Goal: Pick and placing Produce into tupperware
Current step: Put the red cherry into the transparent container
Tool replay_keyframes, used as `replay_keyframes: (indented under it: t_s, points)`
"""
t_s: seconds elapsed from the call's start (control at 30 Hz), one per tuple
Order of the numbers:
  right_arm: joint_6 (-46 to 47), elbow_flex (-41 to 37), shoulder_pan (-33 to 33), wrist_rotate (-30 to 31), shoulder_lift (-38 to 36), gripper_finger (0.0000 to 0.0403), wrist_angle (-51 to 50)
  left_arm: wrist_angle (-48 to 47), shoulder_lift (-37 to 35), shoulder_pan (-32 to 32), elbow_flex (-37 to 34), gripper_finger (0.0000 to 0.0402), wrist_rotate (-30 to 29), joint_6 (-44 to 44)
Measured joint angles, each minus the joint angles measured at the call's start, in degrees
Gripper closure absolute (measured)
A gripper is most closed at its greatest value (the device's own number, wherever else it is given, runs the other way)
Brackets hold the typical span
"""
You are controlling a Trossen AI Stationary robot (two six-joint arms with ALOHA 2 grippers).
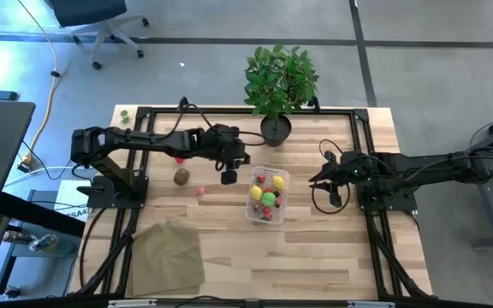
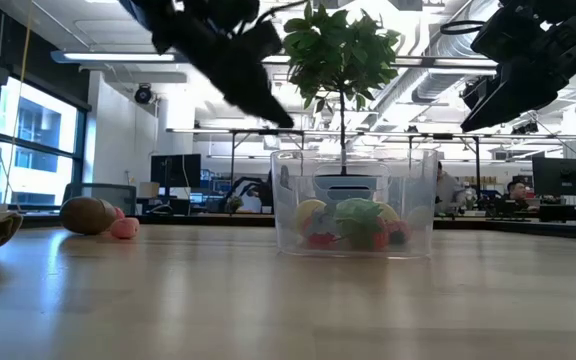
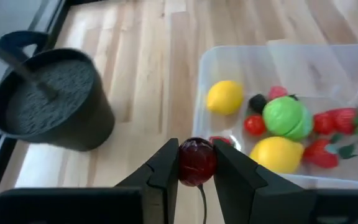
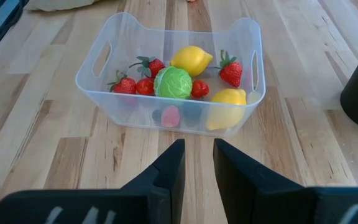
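Leafy potted plant (image 1: 279, 81) at table's far edge, tan cloth (image 1: 168, 254) on wooden table (image 1: 315, 257), office chair (image 1: 101, 21)

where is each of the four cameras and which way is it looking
High: overhead, facing straight down on the table, both arms.
Low: table height, looking level across at the tupperware; arms hang in from above.
Left wrist: on the left arm, past the left gripper pinching a dark red fruit.
Right wrist: on the right arm, past the right gripper, empty.
All four share the tupperware.

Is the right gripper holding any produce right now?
No: in the right wrist view the right gripper has nothing between its dark fingers, only bare wooden table.
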Motion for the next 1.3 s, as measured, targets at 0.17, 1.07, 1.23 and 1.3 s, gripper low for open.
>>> replay_keyframes:
  t_s: [0.17,1.07,1.23,1.3]
  points:
    - [0.0,0.0,0.0,0.0,0.0,0.0329,0.0,-6.5,3.6,-3.1,7.3,0.0325,-0.6,1.3]
    - [0.0,0.0,0.0,0.0,0.0,0.0329,0.0,-11.7,25.0,-8.7,21.6,0.0325,0.6,4.5]
    - [0.0,0.0,0.0,0.0,0.0,0.0329,0.0,-11.8,26.8,-8.7,21.5,0.0325,0.9,3.8]
    - [0.0,0.0,0.0,0.0,0.0,0.0329,0.0,-11.0,27.2,-8.7,21.6,0.0325,0.9,3.4]
